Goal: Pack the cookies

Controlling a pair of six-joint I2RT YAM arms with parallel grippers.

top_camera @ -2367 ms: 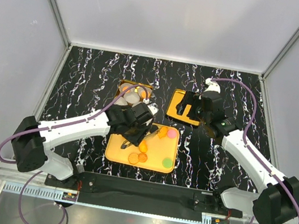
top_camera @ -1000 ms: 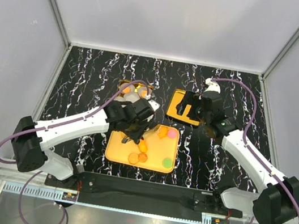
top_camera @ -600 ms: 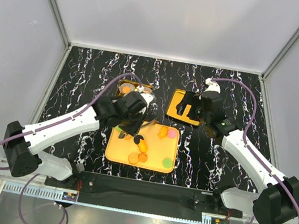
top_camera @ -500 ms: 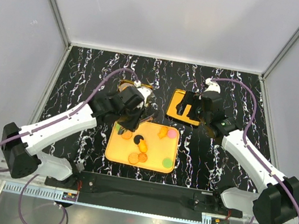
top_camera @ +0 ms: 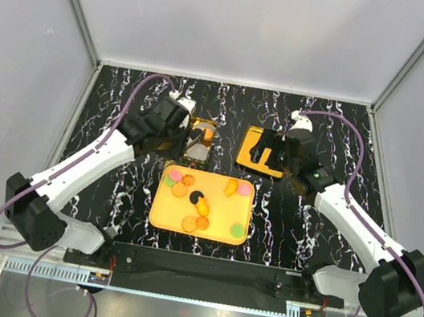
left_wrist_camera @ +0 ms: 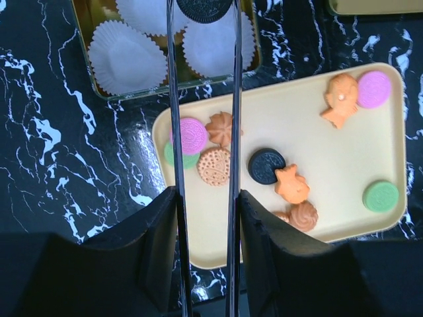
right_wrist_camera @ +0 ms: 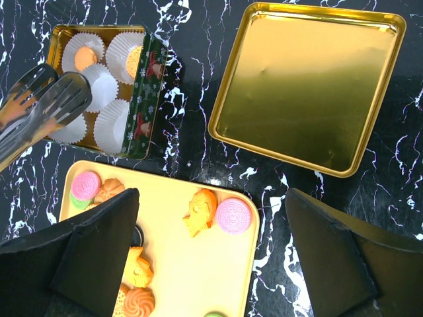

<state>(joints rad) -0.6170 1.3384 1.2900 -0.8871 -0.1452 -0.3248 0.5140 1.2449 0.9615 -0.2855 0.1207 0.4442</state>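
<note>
Cookies (left_wrist_camera: 213, 165) mostly by tray (left_wrist_camera: 396, 132) rim; tongs (left_wrist_camera: 173, 99) over tin (left_wrist_camera: 82, 39)

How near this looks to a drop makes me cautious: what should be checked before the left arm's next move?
1. Black cookie pinched at the tips of the tongs: ok.
2. Left gripper jaws closed on the tongs: ok.
3. Black cookie above the tin: ok.
4. Black cookie centred over one empty paper cup: cannot tell.
5. An empty paper cup free in the tin: ok.
6. Right gripper open, above the lid, away from the tin: ok.
</note>
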